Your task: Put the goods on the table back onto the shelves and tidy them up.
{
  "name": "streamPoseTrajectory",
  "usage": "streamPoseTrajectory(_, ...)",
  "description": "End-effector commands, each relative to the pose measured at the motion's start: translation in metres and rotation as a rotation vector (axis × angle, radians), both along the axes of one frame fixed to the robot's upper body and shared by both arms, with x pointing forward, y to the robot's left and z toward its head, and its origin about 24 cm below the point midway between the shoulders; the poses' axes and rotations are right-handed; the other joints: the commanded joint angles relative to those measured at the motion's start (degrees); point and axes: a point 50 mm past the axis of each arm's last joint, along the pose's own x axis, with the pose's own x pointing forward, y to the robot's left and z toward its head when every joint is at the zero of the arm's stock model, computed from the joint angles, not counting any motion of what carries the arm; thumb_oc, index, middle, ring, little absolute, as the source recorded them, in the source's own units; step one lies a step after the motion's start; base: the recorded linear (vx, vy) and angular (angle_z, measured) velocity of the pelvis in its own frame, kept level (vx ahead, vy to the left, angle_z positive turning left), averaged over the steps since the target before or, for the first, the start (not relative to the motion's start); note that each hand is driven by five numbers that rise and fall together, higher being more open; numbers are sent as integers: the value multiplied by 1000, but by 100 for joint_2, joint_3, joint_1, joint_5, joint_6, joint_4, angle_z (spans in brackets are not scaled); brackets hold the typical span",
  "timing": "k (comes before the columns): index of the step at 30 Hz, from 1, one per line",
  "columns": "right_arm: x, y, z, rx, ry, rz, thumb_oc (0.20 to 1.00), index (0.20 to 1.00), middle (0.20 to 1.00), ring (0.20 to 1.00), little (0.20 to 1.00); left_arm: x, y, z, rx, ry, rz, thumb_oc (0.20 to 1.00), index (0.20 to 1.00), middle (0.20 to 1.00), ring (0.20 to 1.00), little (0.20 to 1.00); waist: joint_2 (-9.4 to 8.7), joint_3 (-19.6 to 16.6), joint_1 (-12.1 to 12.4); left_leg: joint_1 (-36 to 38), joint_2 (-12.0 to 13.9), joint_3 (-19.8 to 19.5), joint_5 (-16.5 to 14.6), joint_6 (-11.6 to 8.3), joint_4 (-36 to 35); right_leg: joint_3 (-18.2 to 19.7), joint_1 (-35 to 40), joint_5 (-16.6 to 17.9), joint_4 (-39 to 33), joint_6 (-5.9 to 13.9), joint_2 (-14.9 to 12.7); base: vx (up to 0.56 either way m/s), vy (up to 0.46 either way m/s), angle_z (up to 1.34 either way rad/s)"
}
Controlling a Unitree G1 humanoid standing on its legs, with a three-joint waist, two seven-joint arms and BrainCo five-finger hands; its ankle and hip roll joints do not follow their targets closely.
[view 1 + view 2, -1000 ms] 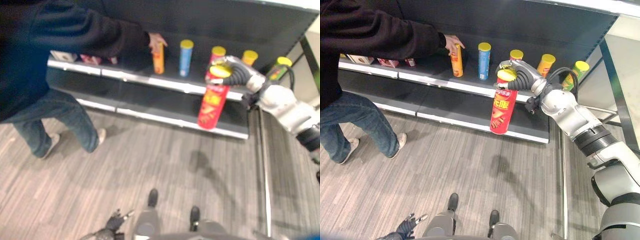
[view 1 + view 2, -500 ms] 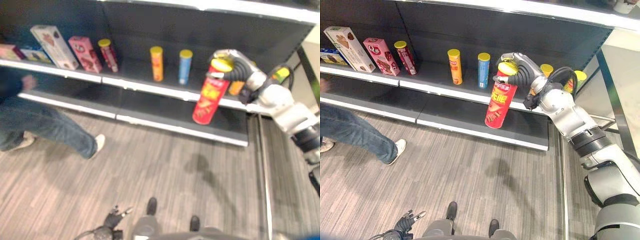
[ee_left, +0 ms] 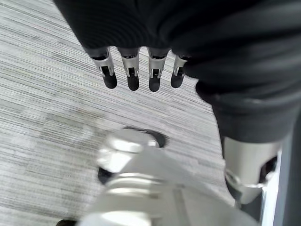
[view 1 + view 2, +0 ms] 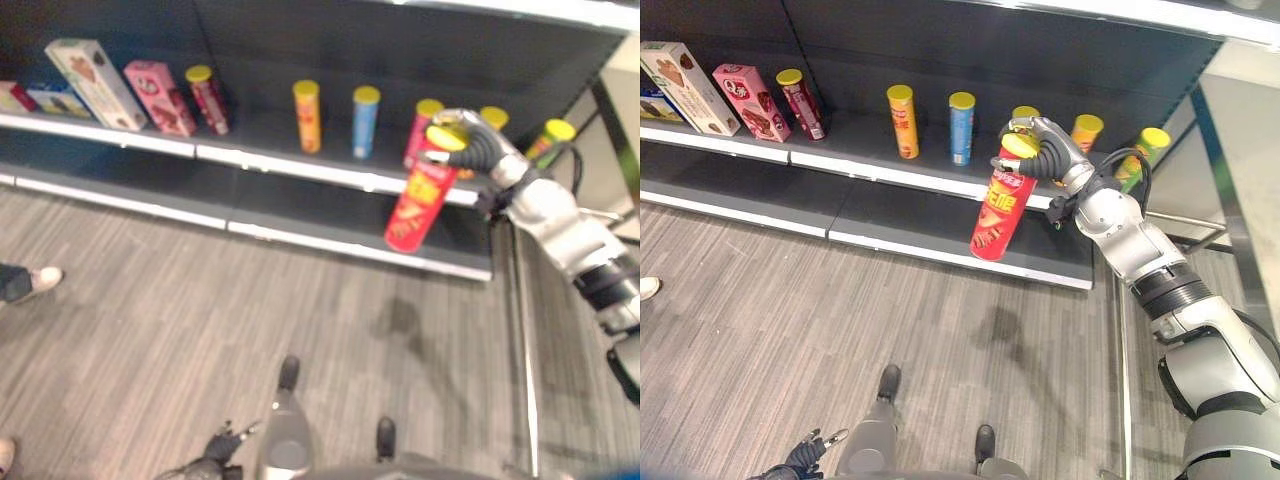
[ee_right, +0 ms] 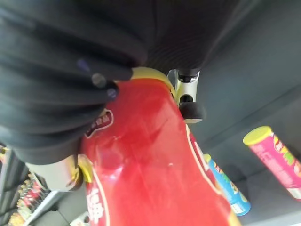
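1. The red can (image 4: 997,205) with a yellow lid hangs tilted in the air in front of the shelf's middle board — the right hand (image 4: 1045,152) has its fingers clenched round the can's top end, with the lower end swinging out toward the floor.
2. In the right wrist view the same can (image 5: 155,165) runs away from the dark cover, a dark-tipped finger (image 5: 190,109) curled against its side.
3. Just behind that hand stand three cans on the shelf board: a pink one (image 4: 421,130) partly hidden by the held can, an orange one (image 4: 1085,132) and a green one (image 4: 1142,152).
4. Farther out on the hand's left stand three more cans — a blue one (image 4: 960,128), an orange-yellow one (image 4: 903,121) and a dark red one (image 4: 799,103), all upright with yellow lids.
5. Beyond those lean two boxes, a pink box (image 4: 743,101) and a pale box (image 4: 685,87), with a smaller flat pack (image 4: 654,107) behind them.
6. The shelf unit (image 4: 940,235) is dark, with pale edge strips on its boards; the lower board beneath the can is bare.
7. The floor (image 4: 840,330) is grey striped plank.
8. The left hand (image 3: 136,70) hangs low over the floor, fingers straight and relaxed, holding nothing.
9. A person's shoe (image 4: 40,280) shows at the far left of the floor.
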Motion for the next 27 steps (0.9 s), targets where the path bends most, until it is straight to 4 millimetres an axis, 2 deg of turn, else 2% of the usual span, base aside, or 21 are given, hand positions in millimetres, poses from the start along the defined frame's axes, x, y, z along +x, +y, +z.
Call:
streamPoseTrajectory(1, -6, 16, 30, 36, -107, 84, 200, 200, 200, 200, 200, -25, 12, 0, 30, 39, 24, 1000, 1000, 1000, 1000, 1000, -235, -381, 476, -470, 432, -481, 594, -332, 335, -79, 754, 305, 382, 610, -648, 638, 727, -77)
streamPoseTrajectory(2, -6, 16, 30, 36, -106, 84, 200, 200, 200, 200, 200, -25, 12, 0, 30, 39, 24, 1000, 1000, 1000, 1000, 1000, -241, -372, 482, -462, 427, -475, 582, -332, 347, -77, 768, 306, 375, 610, -655, 636, 814, -100)
streamPoseTrajectory(3, -6, 20, 25, 27, -88, 96, 200, 200, 200, 200, 200, -30, 10, -1, 39, 64, 3, 1000, 1000, 1000, 1000, 1000, -198, -476, 506, -356, 390, -435, 453, -281, 493, -70, 809, 469, 417, 695, -833, 168, 242, -73)
streamPoseTrajectory(4, -6, 20, 25, 27, -88, 96, 200, 200, 200, 200, 200, -30, 10, -1, 39, 64, 3, 1000, 1000, 1000, 1000, 1000, -208, -461, 515, -338, 379, -418, 434, -277, 507, -64, 831, 471, 402, 698, -852, 422, 785, -61)
streamPoseTrajectory(5, -8, 27, 17, 23, -67, 123, 200, 200, 200, 200, 200, -36, 10, -4, 81, 140, -116, 1000, 1000, 1000, 1000, 1000, -253, -598, 412, 61, 73, 21, 118, -166, 599, -96, 427, 1914, 986, 794, -1438, 313, 694, -21)
streamPoseTrajectory(6, -9, 35, 17, 13, -68, 149, 200, 200, 200, 200, 200, -34, 14, -2, 101, 141, -124, 1000, 1000, 1000, 1000, 1000, -262, -624, 413, 205, -66, 100, 19, -31, 512, -172, 187, 2257, 1154, 736, -1557, 351, 825, -26)
streamPoseTrajectory(7, -9, 43, 23, 4, -88, 171, 200, 200, 200, 200, 200, -32, 22, 0, 123, 134, -97, 1000, 1000, 1000, 1000, 1000, -283, -595, 457, 340, -177, 182, -31, 88, 407, -318, 29, 2455, 1304, 666, -1629, 144, 390, -22)
streamPoseTrajectory(8, -8, 47, 30, 2, -108, 182, 200, 200, 200, 200, 200, -30, 27, 2, 132, 125, -79, 1000, 1000, 1000, 1000, 1000, -316, -571, 487, 439, -265, 251, -44, 177, 306, -434, -50, 2442, 1371, 632, -1586, 89, 239, -26)
streamPoseTrajectory(9, -8, 47, 30, 2, -108, 182, 200, 200, 200, 200, 200, -30, 27, 2, 132, 125, -79, 1000, 1000, 1000, 1000, 1000, -316, -568, 487, 442, -266, 252, -44, 178, 304, -434, -48, 2442, 1371, 632, -1586, 129, 359, -24)
streamPoseTrajectory(10, -7, 46, 41, -4, -127, 176, 200, 200, 200, 200, 200, -22, 30, 4, 129, 97, -64, 1000, 1000, 1000, 1000, 1000, -320, -469, 409, 645, -458, 207, -39, 352, 26, -286, -601, 1787, 1681, 453, -733, 79, 252, -20)
streamPoseTrajectory(11, -6, 46, 41, -5, -128, 176, 200, 200, 200, 200, 200, -22, 30, 4, 129, 97, -63, 1000, 1000, 1000, 1000, 1000, -317, -478, 407, 632, -454, 205, -34, 350, 25, -285, -619, 1787, 1690, 452, -729, 117, 329, -9)
streamPoseTrajectory(12, -5, 46, 45, -1, -130, 174, 200, 200, 200, 200, 200, -18, 33, 5, 130, 85, -58, 1000, 1000, 1000, 1000, 1000, -306, -434, 368, 657, -533, 135, -95, 397, 16, -387, -706, 1257, 1565, 418, -357, 53, 126, 5)
streamPoseTrajectory(13, -4, 50, 46, 9, -131, 187, 200, 200, 200, 200, 200, -15, 33, 6, 126, 77, -55, 1000, 1000, 1000, 1000, 1000, -309, -361, 334, 709, -632, 71, -122, 436, 16, -481, -855, 980, 1436, 359, -2, 130, 220, 1)
streamPoseTrajectory(14, 1, 50, 45, 30, -114, 178, 200, 200, 200, 200, 200, -9, 28, 5, 110, 66, -57, 1000, 1000, 1000, 1000, 1000, -395, -229, 232, 844, -929, -118, -182, 519, 16, -506, -1239, 939, 1030, 323, 629, 99, 142, 13)
streamPoseTrajectory(15, 1, 50, 45, 29, -114, 179, 200, 200, 200, 200, 200, -9, 28, 5, 109, 66, -56, 1000, 1000, 1000, 1000, 1000, -383, -204, 211, 877, -928, -138, -200, 519, 16, -527, -1193, 926, 1018, 321, 629, 255, 146, 24)
streamPoseTrajectory(16, 2, 36, 48, -3, -119, 127, 200, 200, 200, 200, 200, -3, 28, 6, 110, 51, -56, 1000, 1000, 1000, 1000, 1000, -487, -120, 177, 969, -1242, -431, -314, 602, 92, -209, -1063, 919, 593, 226, 834, 177, 53, 49)
streamPoseTrajectory(18, 2, 36, 43, -6, -105, 127, 200, 200, 200, 200, 200, -4, 25, 5, 98, 50, -52, 1000, 1000, 1000, 1000, 1000, -504, -110, 195, 978, -1301, -459, -322, 585, 127, -178, -1039, 932, 630, 150, 851, 170, 61, 117)
streamPoseTrajectory(20, 4, 33, 37, -8, -85, 104, 200, 200, 200, 200, 200, -6, 16, 2, 71, 43, -32, 1000, 1000, 1000, 1000, 1000, -513, -122, 248, 1005, -1389, -457, -491, 541, 272, -420, -811, 998, 462, 69, 696, 150, 25, 76)
streamPoseTrajectory(24, 3, 26, 29, 0, -69, 85, 200, 200, 200, 200, 200, 8, 5, 3, 40, -11, -42, 1000, 1000, 1000, 1000, 1000, -439, -50, 140, 696, -1503, -283, -784, 494, 1008, -609, -668, 1044, 217, 83, 555, 40, 11, 42)
streamPoseTrajectory(26, 3, 26, 28, 0, -68, 84, 200, 200, 200, 200, 200, 7, 5, 3, 40, -10, -42, 1000, 1000, 1000, 1000, 1000, -436, -56, 130, 666, -1508, -296, -814, 494, 1064, -624, -664, 1045, 210, 84, 557, 79, 60, 32)
streamPoseTrajectory(27, -1, 23, 9, 18, -32, 77, 200, 200, 200, 200, 200, 20, 4, 6, 51, -43, -70, 1000, 1000, 1000, 1000, 1000, -365, -53, -5, 497, -1421, 79, -963, 494, 1440, -766, -565, 899, 278, 71, 453, 114, 92, 25)
